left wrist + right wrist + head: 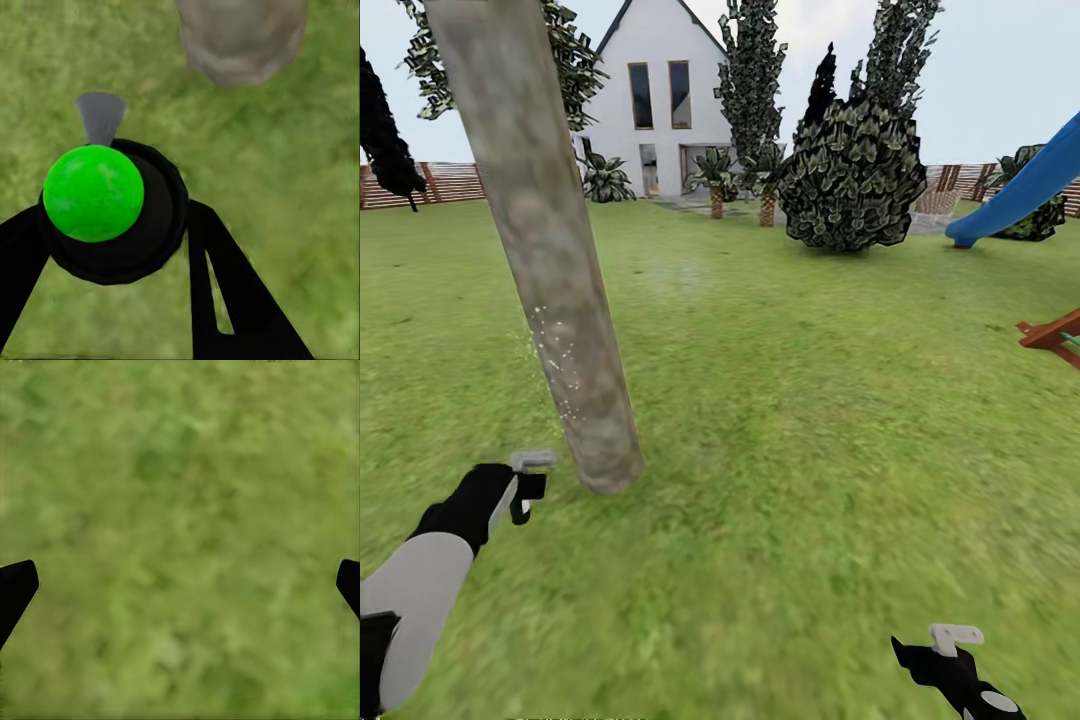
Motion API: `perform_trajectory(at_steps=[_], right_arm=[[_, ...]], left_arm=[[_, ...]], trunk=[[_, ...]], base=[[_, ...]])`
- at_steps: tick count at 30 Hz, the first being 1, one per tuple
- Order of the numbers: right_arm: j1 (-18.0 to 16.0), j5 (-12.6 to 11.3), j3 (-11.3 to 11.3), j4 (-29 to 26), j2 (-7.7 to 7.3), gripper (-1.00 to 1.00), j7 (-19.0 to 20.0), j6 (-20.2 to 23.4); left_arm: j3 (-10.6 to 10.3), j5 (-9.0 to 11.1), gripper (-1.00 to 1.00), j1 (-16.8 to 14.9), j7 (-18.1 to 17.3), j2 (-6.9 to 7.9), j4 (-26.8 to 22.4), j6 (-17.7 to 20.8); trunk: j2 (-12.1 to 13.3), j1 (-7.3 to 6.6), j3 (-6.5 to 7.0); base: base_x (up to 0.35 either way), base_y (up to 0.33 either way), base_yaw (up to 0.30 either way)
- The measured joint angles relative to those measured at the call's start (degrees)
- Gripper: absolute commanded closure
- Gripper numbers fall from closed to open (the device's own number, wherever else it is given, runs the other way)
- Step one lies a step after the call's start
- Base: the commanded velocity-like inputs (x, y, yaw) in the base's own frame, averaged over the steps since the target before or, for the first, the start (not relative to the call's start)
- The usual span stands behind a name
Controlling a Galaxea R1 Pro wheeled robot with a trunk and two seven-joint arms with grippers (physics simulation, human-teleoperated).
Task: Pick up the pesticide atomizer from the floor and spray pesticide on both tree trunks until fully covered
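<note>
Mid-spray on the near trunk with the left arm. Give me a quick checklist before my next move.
1. Atomizer held in left pincer: ok.
2. Nozzle toward the trunk: ok, grey head points at its base.
3. Spray landing: ok, white specks on the lower trunk.
4. Trunk fully covered: not ok, specks sit low on one side only.
5. Right pincer free: ok, open over grass.
6. Second tree located: cannot tell.

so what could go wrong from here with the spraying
White specks dot only a low patch of the trunk; most of it looks bare, so coverage may stay partial. The left gripper holds the atomizer low near the trunk's base, so higher bark may be missed. The far side faces away and may go unsprayed.
</note>
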Motion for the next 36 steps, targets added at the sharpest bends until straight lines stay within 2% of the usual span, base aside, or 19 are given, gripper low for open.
perform_trajectory(at_steps=[2,5,7,10,18,23,28,36], right_arm=[[0.0,0.0,0.0,0.0,0.00,-1.00,0.0,0.0],[0.0,0.0,0.1,0.0,0.00,-1.00,0.0,0.1],[0.0,0.0,0.1,0.0,0.00,-1.00,0.0,0.1],[0.0,0.0,0.1,0.0,0.08,-1.00,0.0,0.1],[0.0,0.0,0.1,0.1,0.12,-1.00,-0.1,0.0],[0.0,0.0,0.1,0.1,0.24,-1.00,-0.1,0.0],[0.0,0.0,0.1,0.1,0.26,-1.00,-0.1,0.0],[0.0,0.0,0.1,0.1,0.28,-1.00,-0.1,0.0]], left_arm=[[0.3,3.9,1.00,0.1,2.2,-0.16,1.8,-1.3],[0.4,5.3,1.00,2.5,2.7,-0.13,2.9,-2.4],[0.4,5.5,1.00,3.8,3.0,-0.23,2.6,-5.9],[0.4,5.5,1.00,4.1,3.1,-0.27,2.8,-6.9],[0.3,5.5,1.00,4.1,3.0,-0.30,3.0,-6.9],[0.3,5.5,1.00,4.1,3.0,-0.29,3.0,-6.9],[0.3,5.5,1.00,4.2,3.0,-0.92,3.0,-6.8],[0.3,5.4,1.00,4.2,3.0,-1.00,3.0,-6.8]], trunk=[[0.0,0.00,0.00],[0.0,-0.01,-0.01],[0.0,-0.03,0.00],[0.0,-0.02,0.00],[0.0,-0.01,0.00],[0.0,-0.01,0.00],[0.0,-0.02,0.00],[0.0,-0.02,0.00]], base=[[0.000,0.000,0.241],[0.121,0.000,0.070],[0.285,-0.092,0.007],[0.197,-0.207,0.001],[0.127,-0.254,0.013],[0.085,-0.270,0.230],[0.127,-0.270,0.062],[0.123,-0.270,0.025]])
